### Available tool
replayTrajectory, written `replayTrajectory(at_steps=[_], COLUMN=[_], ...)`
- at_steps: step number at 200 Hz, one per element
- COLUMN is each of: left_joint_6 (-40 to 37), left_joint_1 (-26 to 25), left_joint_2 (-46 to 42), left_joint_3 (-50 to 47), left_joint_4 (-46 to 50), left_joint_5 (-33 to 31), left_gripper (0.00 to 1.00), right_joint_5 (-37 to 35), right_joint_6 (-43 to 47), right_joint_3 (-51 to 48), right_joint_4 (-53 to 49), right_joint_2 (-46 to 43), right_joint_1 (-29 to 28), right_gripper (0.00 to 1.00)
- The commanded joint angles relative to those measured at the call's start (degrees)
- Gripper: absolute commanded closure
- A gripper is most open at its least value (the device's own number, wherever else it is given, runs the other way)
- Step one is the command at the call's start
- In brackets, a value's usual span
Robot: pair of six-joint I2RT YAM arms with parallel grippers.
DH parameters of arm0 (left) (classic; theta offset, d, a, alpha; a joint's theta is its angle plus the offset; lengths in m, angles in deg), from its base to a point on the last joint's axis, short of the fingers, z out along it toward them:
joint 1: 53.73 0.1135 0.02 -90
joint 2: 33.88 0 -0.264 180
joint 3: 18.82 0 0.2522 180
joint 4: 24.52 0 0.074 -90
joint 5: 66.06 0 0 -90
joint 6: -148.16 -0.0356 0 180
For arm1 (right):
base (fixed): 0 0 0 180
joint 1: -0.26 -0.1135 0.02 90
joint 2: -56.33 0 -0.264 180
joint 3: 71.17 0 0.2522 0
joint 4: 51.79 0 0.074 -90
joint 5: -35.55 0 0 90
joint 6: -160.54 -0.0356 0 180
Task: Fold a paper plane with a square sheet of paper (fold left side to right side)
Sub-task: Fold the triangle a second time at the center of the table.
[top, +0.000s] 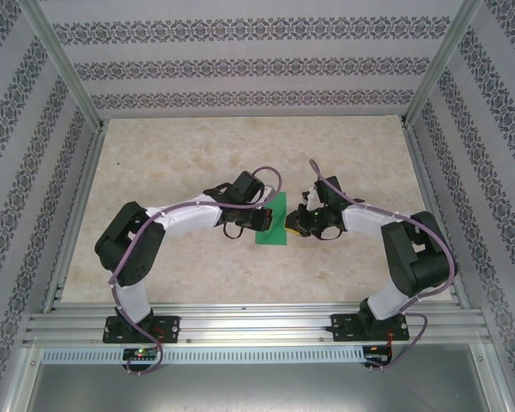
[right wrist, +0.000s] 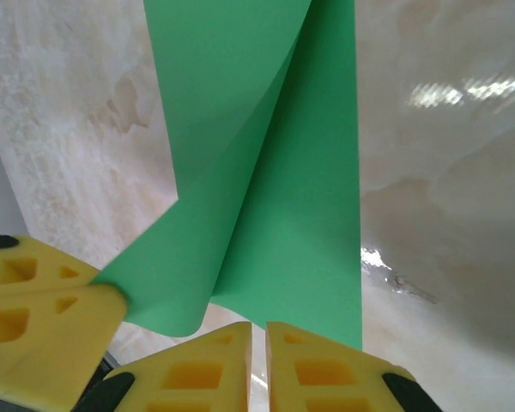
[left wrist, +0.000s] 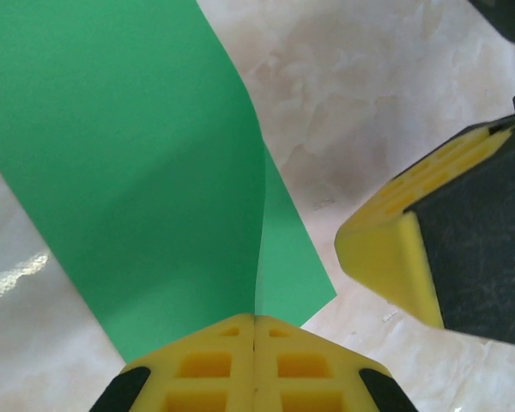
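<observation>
The left gripper (left wrist: 254, 324) sits at the left edge of the square sheet of paper (top: 273, 221), its two yellow fingers (left wrist: 206, 365) pressed flat together with no gap. A raised crease of the green sheet runs straight down into the seam between them, so it is clamped on the paper. The sheet itself lies on the pale marbled table (top: 180, 163) between the two arms. It is partly doubled over, one layer curving up and across the other instead of lying flat, and from above it reads as a narrow green strip. Just beside the sheet's right edge is the right gripper (right wrist: 259, 333). Its yellow fingers (right wrist: 326, 378) are drawn nearly together, only a thin slit showing between them. The sheet's near edge reaches their tips, but whether any paper is nipped in that slit cannot be told. One left finger touches the sheet's corner beside them.
</observation>
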Motion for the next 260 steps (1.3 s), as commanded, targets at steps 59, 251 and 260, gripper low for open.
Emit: replayTrajectory(at_steps=[59,251,260], left_joint_6=[-5.3,-10.0,-10.0], left_joint_1=[2.0,3.0,3.0], left_joint_2=[2.9,7.9,8.1], left_joint_3=[3.6,7.2,7.2], left_joint_4=[3.6,6.3,6.2], left_joint_5=[-1.0,-4.8,-4.7], left_gripper=[0.96,0.92,0.92], right_joint_5=[-4.0,-7.2,-7.2], right_joint_6=[0.9,2.7,2.8], right_joint_3=[0.7,1.7,1.7], right_joint_4=[-3.7,-7.8,-7.9], right_joint_2=[5.2,7.1,7.1], right_joint_1=[-2.0,-3.5,-3.5], right_gripper=[0.87,0.86,0.86])
